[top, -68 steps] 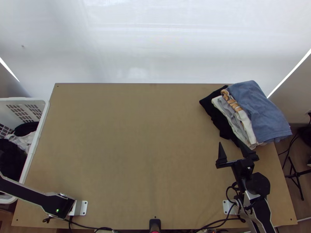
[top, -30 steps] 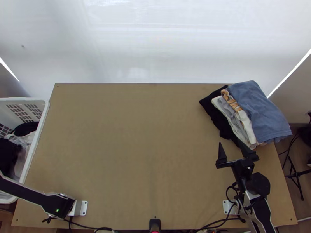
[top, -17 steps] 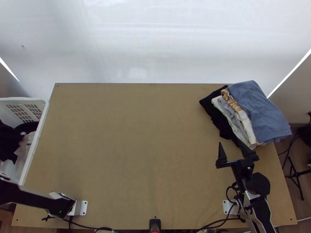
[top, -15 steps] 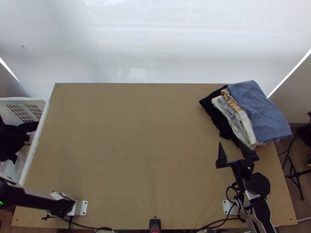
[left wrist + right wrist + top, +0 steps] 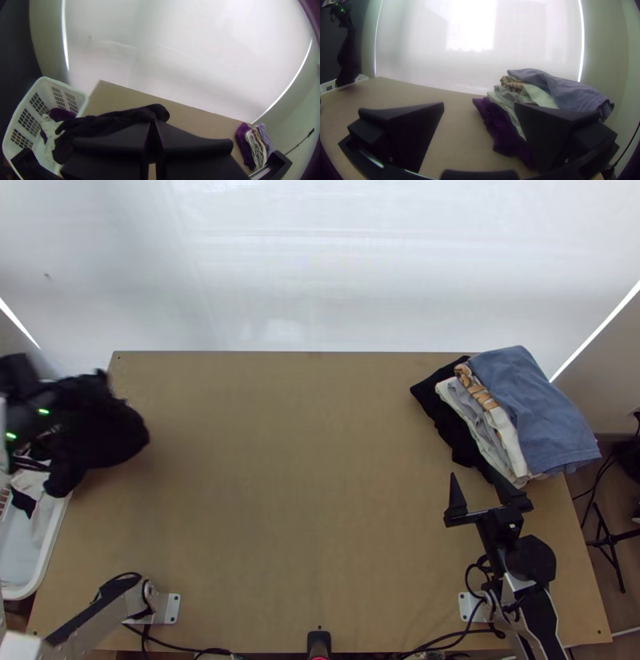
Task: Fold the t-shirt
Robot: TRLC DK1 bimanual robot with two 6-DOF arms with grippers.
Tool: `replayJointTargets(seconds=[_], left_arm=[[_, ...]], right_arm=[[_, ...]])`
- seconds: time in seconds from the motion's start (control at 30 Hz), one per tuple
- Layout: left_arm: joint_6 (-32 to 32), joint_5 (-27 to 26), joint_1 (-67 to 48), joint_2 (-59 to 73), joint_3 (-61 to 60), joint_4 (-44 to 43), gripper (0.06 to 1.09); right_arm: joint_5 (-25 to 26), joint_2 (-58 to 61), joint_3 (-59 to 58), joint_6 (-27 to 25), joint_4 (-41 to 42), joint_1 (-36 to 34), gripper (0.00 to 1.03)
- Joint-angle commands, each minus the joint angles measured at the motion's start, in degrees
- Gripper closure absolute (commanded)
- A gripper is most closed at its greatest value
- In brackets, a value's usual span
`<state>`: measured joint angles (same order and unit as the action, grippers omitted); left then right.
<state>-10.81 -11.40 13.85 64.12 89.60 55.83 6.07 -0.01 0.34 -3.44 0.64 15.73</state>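
In the top view my left gripper point(image 5: 36, 408) is high over the basket's side at the table's left, with a bunched black cloth point(image 5: 108, 432) hanging from it over the left edge. The left wrist view has the gripper point(image 5: 154, 125) with fingers pressed together on that black cloth point(image 5: 110, 123). From the right wrist view, the cloth point(image 5: 348, 61) dangles in a long bunch, its lower end at the basket. My right gripper point(image 5: 480, 482) stands open beside the near end of the folded pile; in its wrist view the gripper point(image 5: 478, 105) has nothing between its fingers.
A white laundry basket point(image 5: 48, 536) with more clothes stands against the table's left edge. A stack of folded clothes, blue garment point(image 5: 532, 412) on top and black one point(image 5: 448, 420) lowest, lies at the table's far right. The wooden tabletop point(image 5: 280, 484) spreads between them.
The left arm has swung up from low over the basket toward the far left corner, lifting the black cloth out over the table's edge. The right arm has kept still.
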Motion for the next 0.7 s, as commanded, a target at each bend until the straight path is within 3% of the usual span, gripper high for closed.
replayJointTargets(seconds=[0.0,0.17,0.6,0.67], left_arm=[[-12.9,5.0,-28.9,-4.6,-4.3,-0.3,1.05],[-17.7,5.0,-44.9,-4.8,-8.6,-2.0,1.05],[-9.7,3.8,-71.7,-4.3,-19.0,-5.6,1.05],[-9.4,1.6,-74.3,-4.6,-19.6,-5.5,1.05]], right_arm=[[0.0,0.0,0.0,0.0,0.1,0.0,0.04],[0.0,0.0,0.0,0.0,0.1,0.0,0.05],[0.0,0.0,0.0,0.0,0.0,0.0,0.04],[0.0,0.0,0.0,0.0,0.1,0.0,0.04]])
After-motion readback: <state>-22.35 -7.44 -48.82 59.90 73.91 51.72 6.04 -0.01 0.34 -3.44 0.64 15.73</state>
